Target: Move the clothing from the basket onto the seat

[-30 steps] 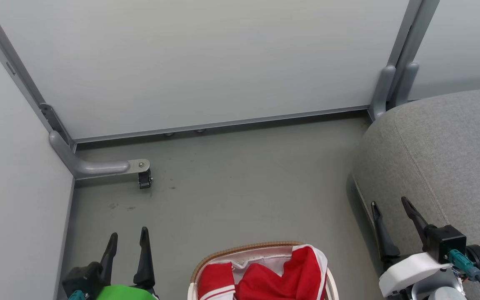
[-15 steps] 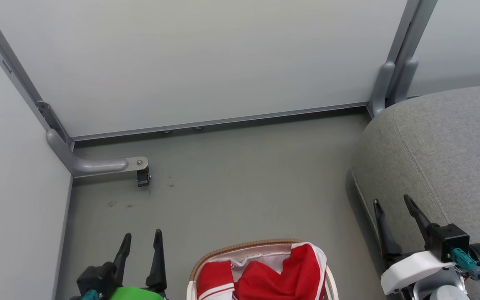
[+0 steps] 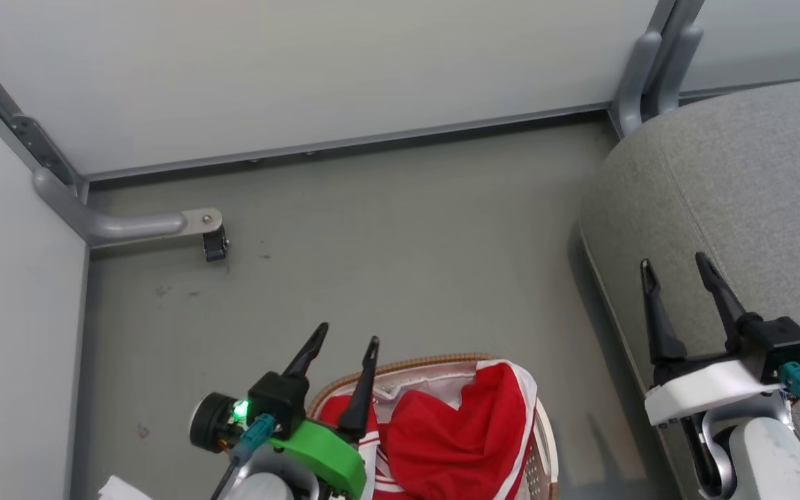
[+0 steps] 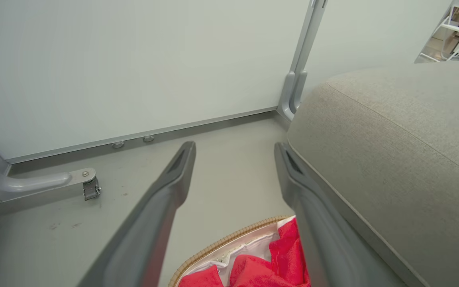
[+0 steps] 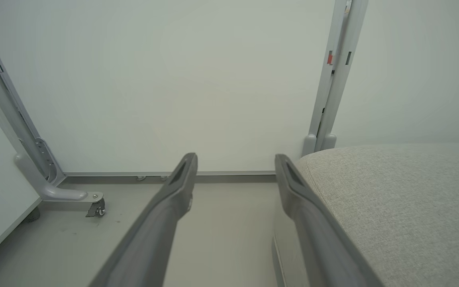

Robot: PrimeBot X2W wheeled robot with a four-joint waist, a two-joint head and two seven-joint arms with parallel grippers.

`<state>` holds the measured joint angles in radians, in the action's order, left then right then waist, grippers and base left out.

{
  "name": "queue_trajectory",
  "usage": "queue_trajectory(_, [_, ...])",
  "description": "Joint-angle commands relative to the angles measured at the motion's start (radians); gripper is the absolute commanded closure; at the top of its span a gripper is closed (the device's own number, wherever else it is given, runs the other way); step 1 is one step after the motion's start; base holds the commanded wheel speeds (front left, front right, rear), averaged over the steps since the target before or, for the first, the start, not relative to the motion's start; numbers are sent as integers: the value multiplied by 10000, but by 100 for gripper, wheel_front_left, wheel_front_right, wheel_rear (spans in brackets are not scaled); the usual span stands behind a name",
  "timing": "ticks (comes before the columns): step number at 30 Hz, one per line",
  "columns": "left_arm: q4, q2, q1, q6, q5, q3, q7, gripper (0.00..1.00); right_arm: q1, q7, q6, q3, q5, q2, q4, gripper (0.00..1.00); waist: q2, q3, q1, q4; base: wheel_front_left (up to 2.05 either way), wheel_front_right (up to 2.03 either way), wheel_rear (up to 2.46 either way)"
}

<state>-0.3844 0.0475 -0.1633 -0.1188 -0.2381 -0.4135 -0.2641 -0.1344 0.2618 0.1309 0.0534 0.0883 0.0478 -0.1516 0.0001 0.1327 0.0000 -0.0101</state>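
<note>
Clothing (image 3: 455,437) lies heaped in basket (image 3: 407,364), near, left of seat (image 3: 754,173). Left gripper (image 3: 348,333), fingers apart, empty, is poised over basket's left rim. Right gripper (image 3: 673,260), likewise apart, is held by seat edge. A thick red fold, not liner (image 3: 435,380), should be pinched.

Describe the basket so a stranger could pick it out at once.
Start from the big grey sofa cushion on the right; on the grey floor just to its left, at the bottom of the head view, stands a white perforated basket. Its brown woven rim, white cloth liner and heap of red clothing with white stripes set it apart from the plain grey surroundings.
</note>
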Motion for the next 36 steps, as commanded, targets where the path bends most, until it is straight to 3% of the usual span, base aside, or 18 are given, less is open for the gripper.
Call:
queue_trajectory(1, [-189, 52, -423, -42, 64, -261, -9, 0, -253, 49, -3, 80, 41, 47, 80, 0, -1, 1055, 0, -351, 0, 0, 0])
queue_trajectory(14, [-3616, 63, -3637, -120, 422, -4084, -8, 0, -2063, 49, -4, 297, 630, 39, 552, 0, -1, 4228, 0, -1561, 0, 0, 0])
queue_trajectory(26, [-6343, 69, -5385, -114, 226, -6501, 61, 0, -2752, 49, -6, -6, 1459, 33, 772, 0, -1, 6094, 0, -2591, 0, 0, 0])
queue_trajectory(36, [-7540, 60, -6117, -115, -408, -7540, 602, 0, -2951, 49, -6, -313, 2079, 33, 870, 0, -1, 6897, 0, -3036, 0, 0, 0])
